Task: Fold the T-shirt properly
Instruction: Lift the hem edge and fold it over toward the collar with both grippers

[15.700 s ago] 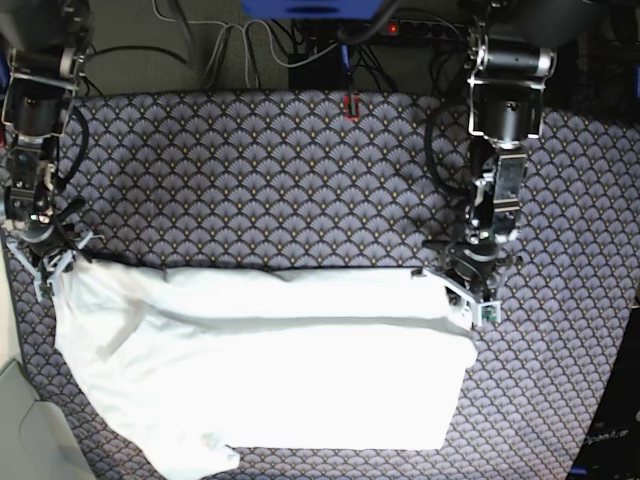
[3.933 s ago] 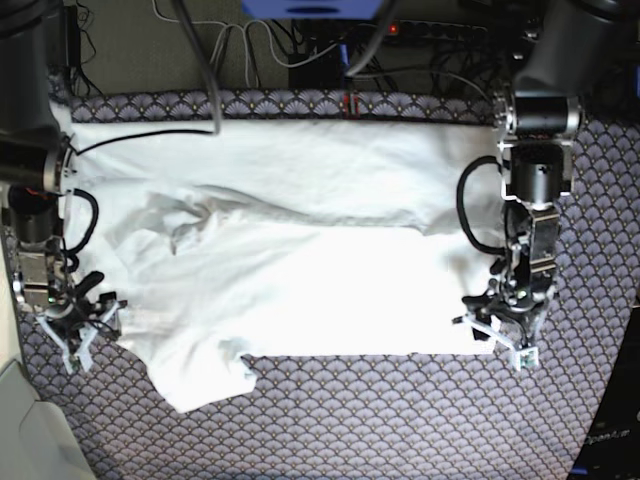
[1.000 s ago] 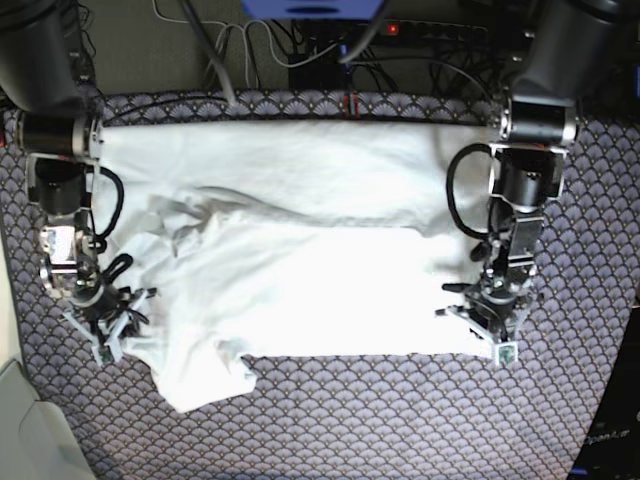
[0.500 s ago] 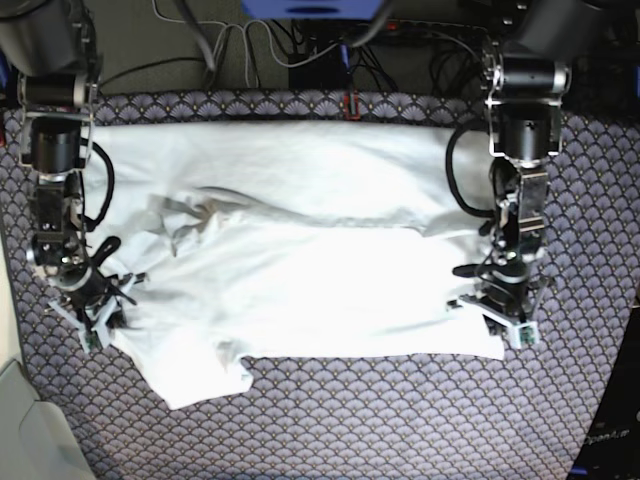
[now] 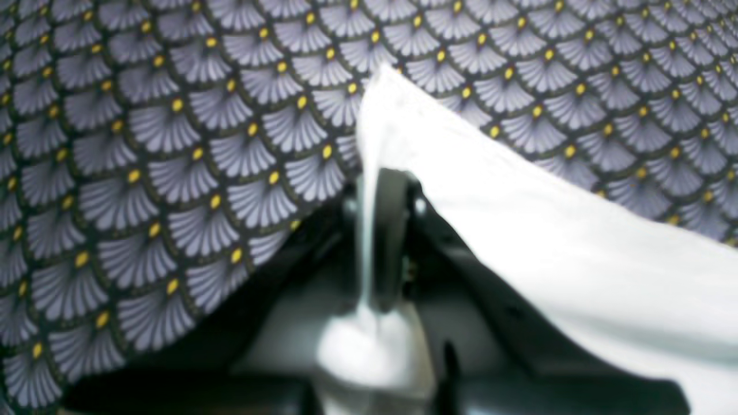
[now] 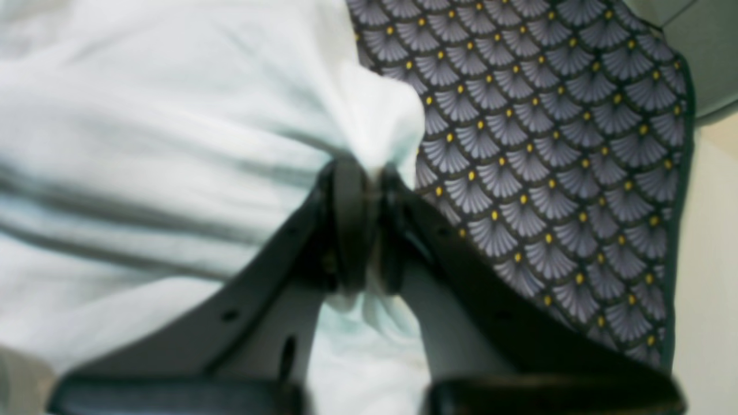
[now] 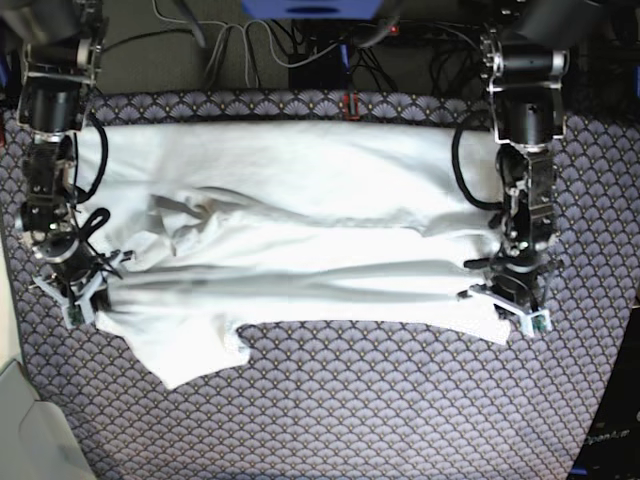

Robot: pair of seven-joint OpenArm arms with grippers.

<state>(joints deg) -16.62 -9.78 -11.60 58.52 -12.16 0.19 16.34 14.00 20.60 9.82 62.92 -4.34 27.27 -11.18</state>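
Observation:
The white T-shirt [image 7: 300,215] lies spread sideways across the patterned table cover [image 7: 350,420], with one sleeve [image 7: 195,360] hanging toward the near edge. In the base view my left gripper [image 7: 508,312] is shut on the shirt's near right corner. My right gripper [image 7: 80,298] is shut on its near left edge. The cloth runs taut in long creases between them. The left wrist view shows the left gripper [image 5: 369,242] pinching a thin cloth edge of the T-shirt [image 5: 548,230]. In the right wrist view the right gripper [image 6: 369,225] clamps a bunched fold of the T-shirt [image 6: 144,144].
Cables and a power strip [image 7: 430,28] run along the far edge behind the table. A small red object [image 7: 352,105] sits at the cover's far edge. A grey surface [image 7: 25,435] shows at the near left corner and dark equipment [image 7: 610,440] at the near right.
Both grippers have moved slightly toward the far side, still holding the shirt's near edge. That edge has lifted and the cloth between them has pulled into long taut creases.

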